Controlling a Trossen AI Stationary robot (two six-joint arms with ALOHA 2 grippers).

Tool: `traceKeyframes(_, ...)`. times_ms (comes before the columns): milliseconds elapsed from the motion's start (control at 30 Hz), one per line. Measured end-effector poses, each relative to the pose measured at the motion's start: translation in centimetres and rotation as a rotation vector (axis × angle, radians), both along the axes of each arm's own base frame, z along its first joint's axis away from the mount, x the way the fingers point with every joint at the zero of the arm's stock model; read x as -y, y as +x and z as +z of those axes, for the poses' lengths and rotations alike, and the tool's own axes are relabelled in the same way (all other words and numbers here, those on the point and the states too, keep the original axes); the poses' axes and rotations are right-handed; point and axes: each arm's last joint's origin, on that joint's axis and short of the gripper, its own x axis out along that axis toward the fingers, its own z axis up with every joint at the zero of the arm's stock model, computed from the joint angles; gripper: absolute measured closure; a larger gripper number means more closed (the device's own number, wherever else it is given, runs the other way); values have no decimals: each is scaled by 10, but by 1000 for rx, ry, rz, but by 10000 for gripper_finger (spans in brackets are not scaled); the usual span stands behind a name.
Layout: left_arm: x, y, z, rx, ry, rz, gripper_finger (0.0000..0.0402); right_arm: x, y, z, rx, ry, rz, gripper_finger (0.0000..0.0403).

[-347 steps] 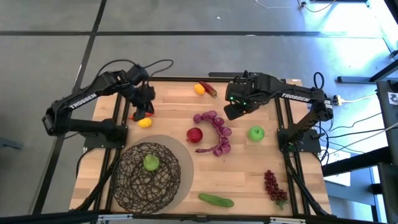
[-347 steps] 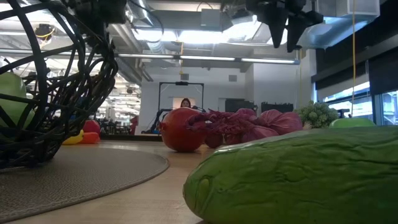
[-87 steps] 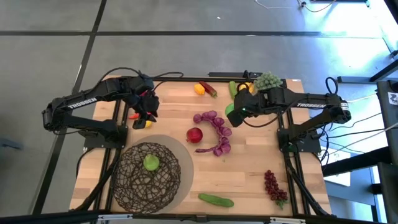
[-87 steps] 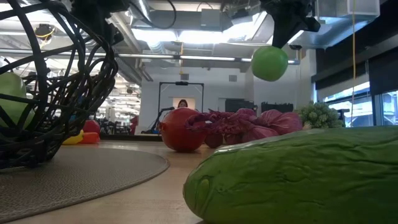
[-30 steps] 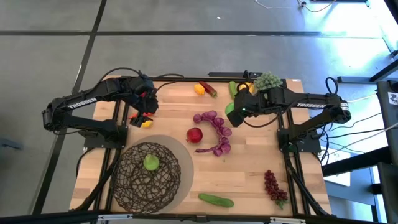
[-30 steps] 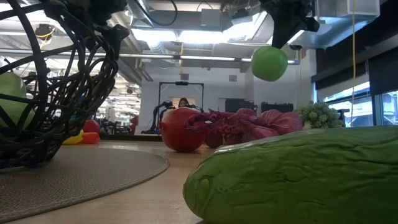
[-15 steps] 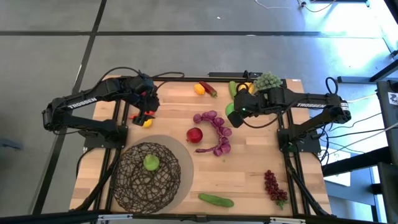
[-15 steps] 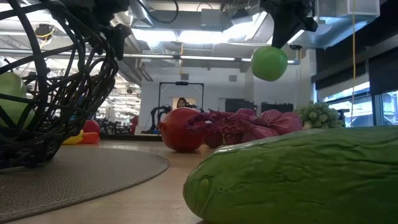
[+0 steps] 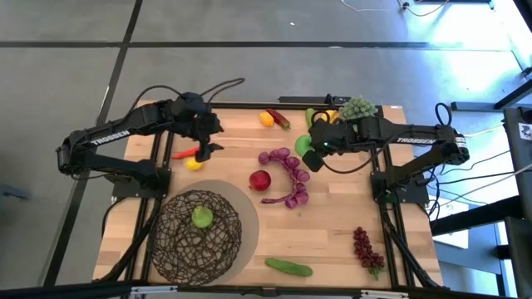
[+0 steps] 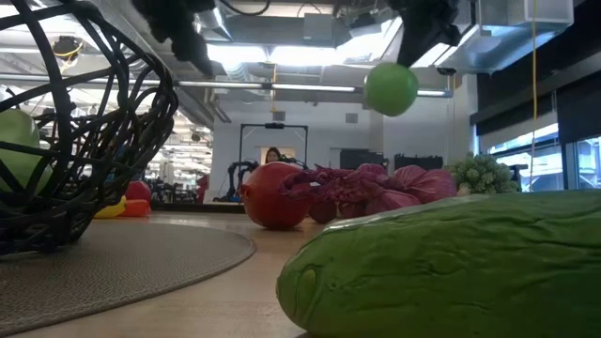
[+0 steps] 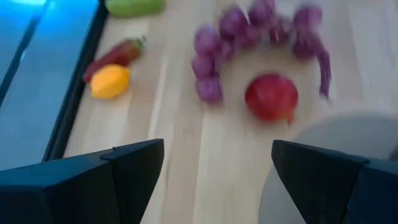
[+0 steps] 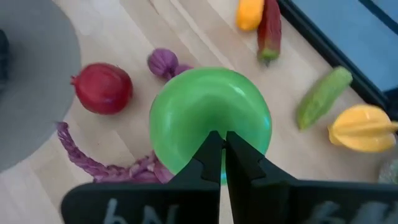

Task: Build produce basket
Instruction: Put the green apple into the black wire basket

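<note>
My right gripper [image 12: 221, 152] is shut on a green apple [image 12: 210, 123] and holds it in the air over the table's far middle, above the purple grape bunch [image 9: 287, 174]. My left gripper [image 9: 212, 139] hovers open at the far left, just right of a red chili [image 9: 188, 154] and a yellow fruit [image 9: 194, 164] lying on the table. The wire basket [image 9: 198, 235] stands on a grey mat at the near left, with another green apple [image 9: 202, 218] inside. A red apple [image 9: 260, 179] lies by the grapes. My right gripper has its two fingertips [image 12: 211, 149] shut together on the top of the green apple [image 12: 210, 127], coming from above and pointing down. The fingertips hide what they pinch there. The apple hangs below them, clear of the table [image 10: 392, 89].
A cucumber [image 9: 288, 267] lies at the near edge and dark-red grapes [image 9: 364, 247] at the near right. Along the far edge lie an orange fruit [image 9: 266, 119], a chili [image 9: 279, 120], a green cucumber [image 9: 310, 116], a yellow fruit [image 9: 331, 116] and green grapes [image 9: 357, 108].
My left gripper has drawn away from the chili and yellow fruit toward the table's right and turned about, opening; both fruits lie where they were. My right gripper has shifted slightly toward the table's left and picked up the green apple.
</note>
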Motion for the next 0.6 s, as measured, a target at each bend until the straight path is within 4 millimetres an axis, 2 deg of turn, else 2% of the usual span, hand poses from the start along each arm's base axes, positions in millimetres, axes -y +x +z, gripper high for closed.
traceKeyframes(400,-4,10,13,190,-63,103,111,1,8,6,39,-120,144,403)
traceKeyframes(600,-4,30,14,254,42,-22,111,1,20,16,139,-227,256,403)
